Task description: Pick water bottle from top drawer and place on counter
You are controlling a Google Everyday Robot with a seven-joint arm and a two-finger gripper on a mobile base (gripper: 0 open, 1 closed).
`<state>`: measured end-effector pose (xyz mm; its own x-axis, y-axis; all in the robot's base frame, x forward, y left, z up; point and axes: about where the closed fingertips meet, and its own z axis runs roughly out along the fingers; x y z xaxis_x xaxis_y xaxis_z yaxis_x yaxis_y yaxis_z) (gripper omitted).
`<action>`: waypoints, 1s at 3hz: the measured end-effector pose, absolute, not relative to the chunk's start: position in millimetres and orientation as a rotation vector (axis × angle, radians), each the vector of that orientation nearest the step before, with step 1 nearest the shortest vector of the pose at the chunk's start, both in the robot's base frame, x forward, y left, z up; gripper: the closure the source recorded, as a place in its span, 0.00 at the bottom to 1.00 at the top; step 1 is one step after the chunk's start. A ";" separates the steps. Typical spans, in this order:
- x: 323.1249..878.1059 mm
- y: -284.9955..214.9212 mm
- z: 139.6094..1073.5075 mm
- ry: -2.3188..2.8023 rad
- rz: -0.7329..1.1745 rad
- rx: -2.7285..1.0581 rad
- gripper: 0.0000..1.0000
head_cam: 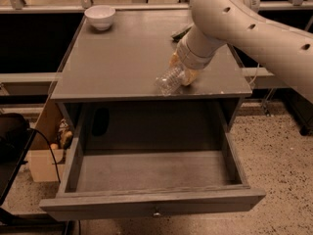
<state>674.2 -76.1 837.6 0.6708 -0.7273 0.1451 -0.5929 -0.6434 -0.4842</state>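
Observation:
The water bottle point(169, 80) is clear ribbed plastic and lies tilted at the front right part of the counter point(127, 58), its base pointing toward the front edge. My gripper point(182, 73) is down at the bottle's upper end, with tan fingers point(190, 76) closed around it; the cap and label are hidden by the gripper. The white arm point(244, 23) reaches in from the upper right. The top drawer point(151, 170) is pulled fully out below, and its grey inside holds nothing I can see. A small metal knob point(156, 212) sits at the centre of its front panel.
A white bowl point(100, 16) stands at the counter's back left corner. A dark flat object point(181, 32) lies at the back right, partly behind the arm. A cardboard box point(41, 153) and cables are on the floor to the left. Speckled floor lies to the right.

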 end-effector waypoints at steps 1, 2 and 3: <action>675.5 -80.7 833.4 1.074 -0.385 -2.453 1.00; 675.9 -82.4 831.0 1.100 -0.327 -2.432 1.00; 676.1 -82.1 830.4 1.104 -0.305 -2.435 0.81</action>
